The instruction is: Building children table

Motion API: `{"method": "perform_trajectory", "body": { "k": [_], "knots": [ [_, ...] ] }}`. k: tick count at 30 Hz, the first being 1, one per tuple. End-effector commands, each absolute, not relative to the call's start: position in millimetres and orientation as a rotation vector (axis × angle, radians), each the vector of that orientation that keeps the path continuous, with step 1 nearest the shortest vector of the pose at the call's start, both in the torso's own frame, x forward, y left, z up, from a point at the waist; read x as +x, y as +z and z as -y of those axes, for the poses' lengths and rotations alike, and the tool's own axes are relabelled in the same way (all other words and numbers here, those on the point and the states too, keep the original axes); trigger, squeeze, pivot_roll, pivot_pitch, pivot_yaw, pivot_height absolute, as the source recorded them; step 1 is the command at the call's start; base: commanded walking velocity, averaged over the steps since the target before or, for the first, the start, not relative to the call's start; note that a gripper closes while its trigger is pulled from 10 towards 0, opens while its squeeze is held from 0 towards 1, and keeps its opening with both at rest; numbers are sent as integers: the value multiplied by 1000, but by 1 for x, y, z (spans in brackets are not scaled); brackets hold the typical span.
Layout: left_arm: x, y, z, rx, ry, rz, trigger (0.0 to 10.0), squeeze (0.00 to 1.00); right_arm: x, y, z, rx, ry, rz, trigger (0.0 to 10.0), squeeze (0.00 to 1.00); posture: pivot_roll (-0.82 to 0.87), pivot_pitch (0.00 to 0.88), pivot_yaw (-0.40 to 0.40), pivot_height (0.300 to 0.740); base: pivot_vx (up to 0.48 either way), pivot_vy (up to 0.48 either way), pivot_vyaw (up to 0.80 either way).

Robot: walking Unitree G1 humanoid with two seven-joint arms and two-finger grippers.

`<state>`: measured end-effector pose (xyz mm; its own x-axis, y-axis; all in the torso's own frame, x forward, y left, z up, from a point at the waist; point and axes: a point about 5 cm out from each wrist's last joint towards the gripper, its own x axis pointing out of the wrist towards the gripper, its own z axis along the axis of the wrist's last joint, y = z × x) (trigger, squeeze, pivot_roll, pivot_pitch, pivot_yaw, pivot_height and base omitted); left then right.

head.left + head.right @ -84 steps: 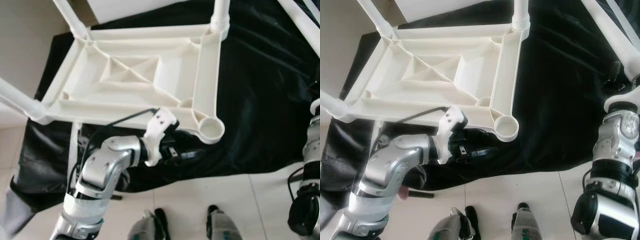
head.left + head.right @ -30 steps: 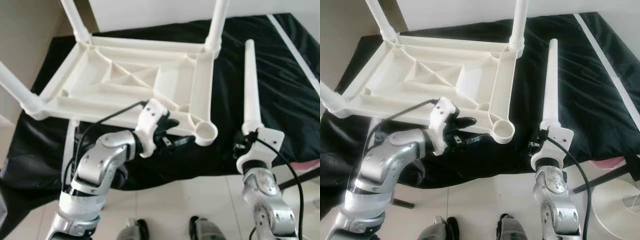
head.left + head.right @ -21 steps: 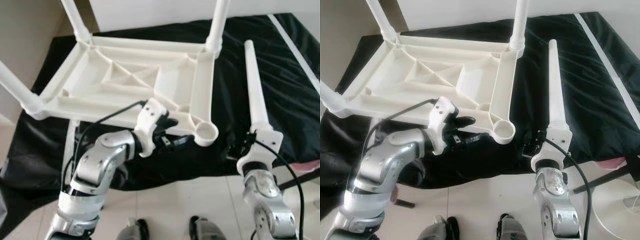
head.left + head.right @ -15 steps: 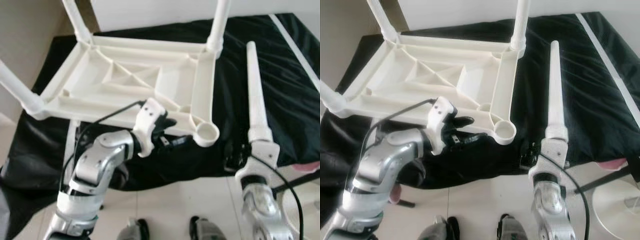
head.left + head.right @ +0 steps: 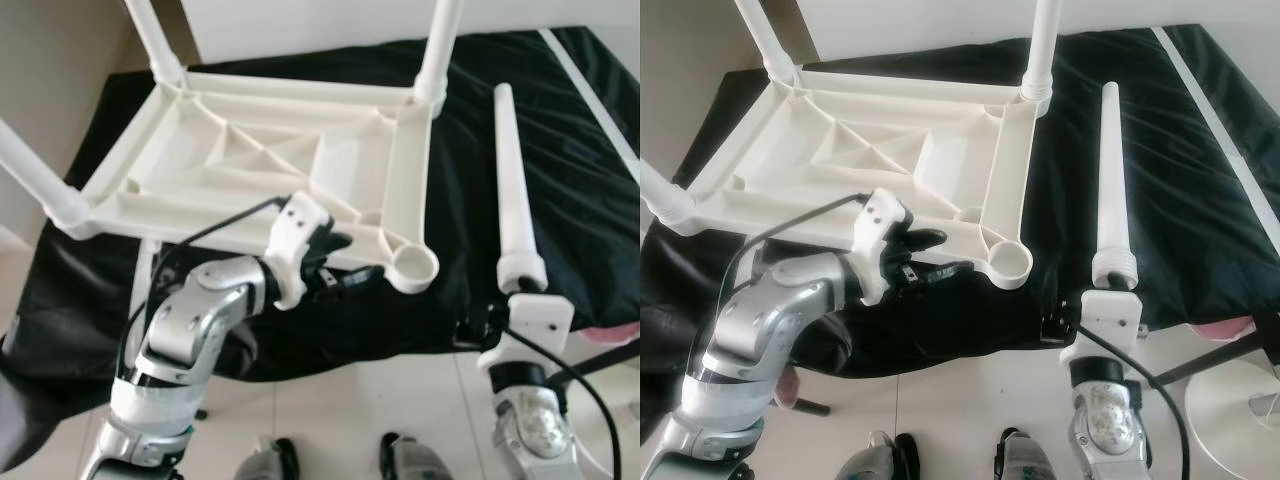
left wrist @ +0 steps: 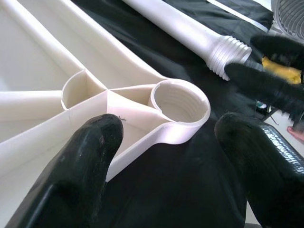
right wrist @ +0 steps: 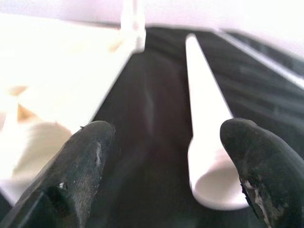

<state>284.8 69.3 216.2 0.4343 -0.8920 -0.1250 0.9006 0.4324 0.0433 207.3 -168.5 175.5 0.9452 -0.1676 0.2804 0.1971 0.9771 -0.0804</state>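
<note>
Compared with 0.5 s ago, the right gripper point(image 7: 161, 175) has drawn back off the loose table leg point(image 5: 512, 190): its fingers, then already open at the threaded end, now stand spread wide with the leg's end between them, untouched. The leg has stayed on the black cloth point(image 5: 580, 180).

The leg lies flat, its long axis running away from the robot. Its wide threaded end point(image 6: 231, 56) points toward the robot and its narrow tip points away.

Nearest the robot, the left gripper point(image 6: 166, 161) is open, one finger point(image 6: 85, 156) touching the near rail of the upturned white table top point(image 5: 260, 160), the other clear of it. The empty threaded socket point(image 5: 414, 267) at the table's near right corner sits just ahead between them. Farther off, 3 legs already stand fitted in the other corners.

The left wrist view shows the socket's inner threads and the ridges on the leg's end, which the head views leave too small to read. The head views alone show the whole leg and the 3 fitted legs.
</note>
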Motion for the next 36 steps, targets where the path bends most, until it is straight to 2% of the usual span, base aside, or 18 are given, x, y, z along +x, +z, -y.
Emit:
{"method": "perform_trajectory", "body": {
  "k": [1,9,11,13,15,21,27,31,36],
  "knots": [
    [284,213,-70,107,-1133,-101,10000,0,209,182,170,-100,-188,296,10000,0,-44,182,79,740,0,0,0],
    [283,213,-68,98,-1146,-102,10000,0,243,204,175,-21,-198,311,10000,0,-51,182,85,740,0,0,0],
    [280,212,-66,86,-1163,-108,10000,0,266,204,179,34,-171,212,10000,0,-53,183,87,740,0,0,0],
    [279,212,-66,84,-1167,-110,10000,0,269,205,179,49,-166,205,10000,0,-53,183,87,740,0,0,0],
    [276,207,-62,89,-1175,-123,10000,0,288,206,191,78,-196,144,10000,0,-53,186,91,740,0,0,0],
    [272,207,-55,75,-1184,-132,10000,0,316,216,209,116,-263,60,10000,0,-34,190,98,740,0,0,0],
    [269,205,-54,80,-1182,-155,10000,0,326,225,220,129,-269,45,10000,0,-27,191,98,740,0,0,0],
    [268,203,-55,68,-1181,-188,10000,0,334,231,234,82,-316,-46,10000,0,-23,195,102,740,0,0,0],
    [269,203,-55,70,-1175,-190,10000,0,339,225,240,126,-300,-147,10000,0,-23,197,106,740,0,0,0]
  ]
}}
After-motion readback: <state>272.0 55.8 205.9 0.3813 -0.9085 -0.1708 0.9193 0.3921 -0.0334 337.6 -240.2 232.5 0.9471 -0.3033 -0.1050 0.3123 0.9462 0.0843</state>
